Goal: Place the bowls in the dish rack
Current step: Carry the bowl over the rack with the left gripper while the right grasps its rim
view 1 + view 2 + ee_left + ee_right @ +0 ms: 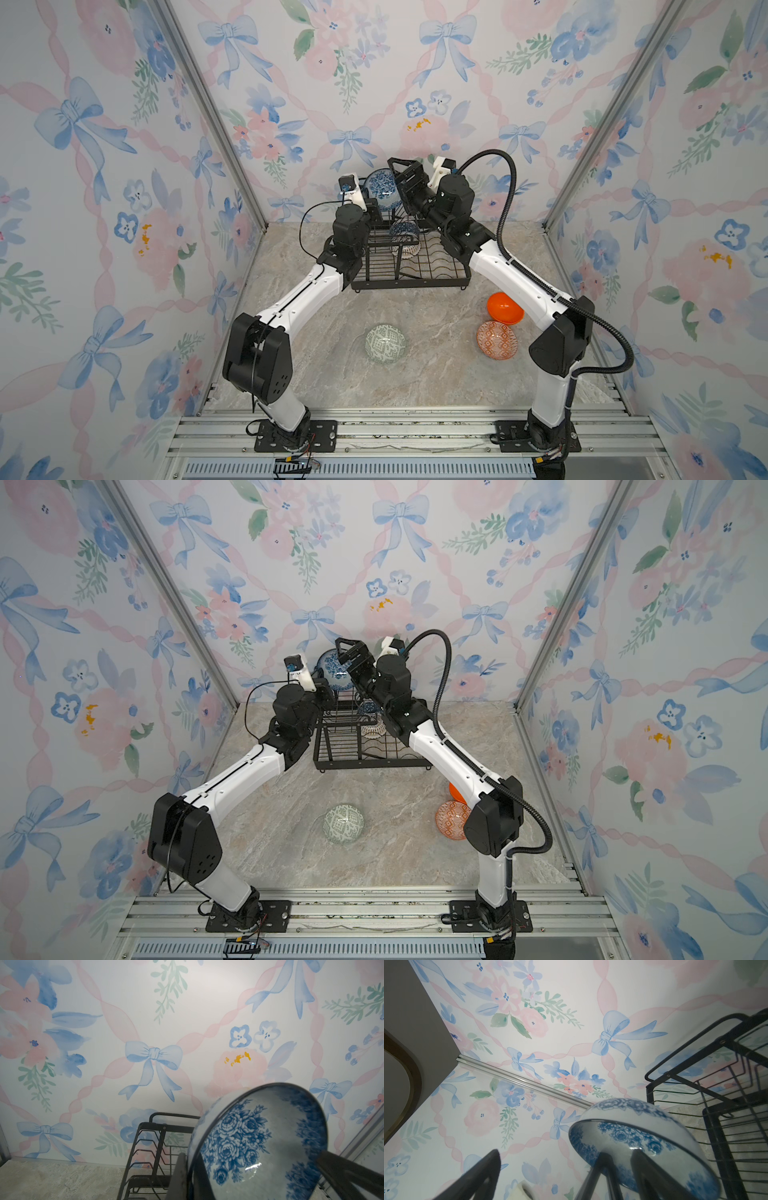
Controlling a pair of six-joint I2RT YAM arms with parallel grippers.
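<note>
Floral-wallpapered booth, marble tabletop (436, 374). At 12 o'clock, above the dish rack (409, 285), the left gripper (372, 203) pinches the blue-white floral bowl (380, 189) on edge; the right gripper (402, 179), spread wide, sits empty at its 3 o'clock.

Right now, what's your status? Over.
Left pincer shut on floral bowl, raised by dish rack. Right pincer open alongside. Green bowl, patterned orange bowl, plain orange bowl on table.

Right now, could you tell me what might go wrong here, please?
1. The left jaws pinch the floral bowl only by its rim, above the rack; it may slip and strike the dark-blue bowl there.
2. The open right jaws sit close beside it; a nudge could knock it loose.
</note>
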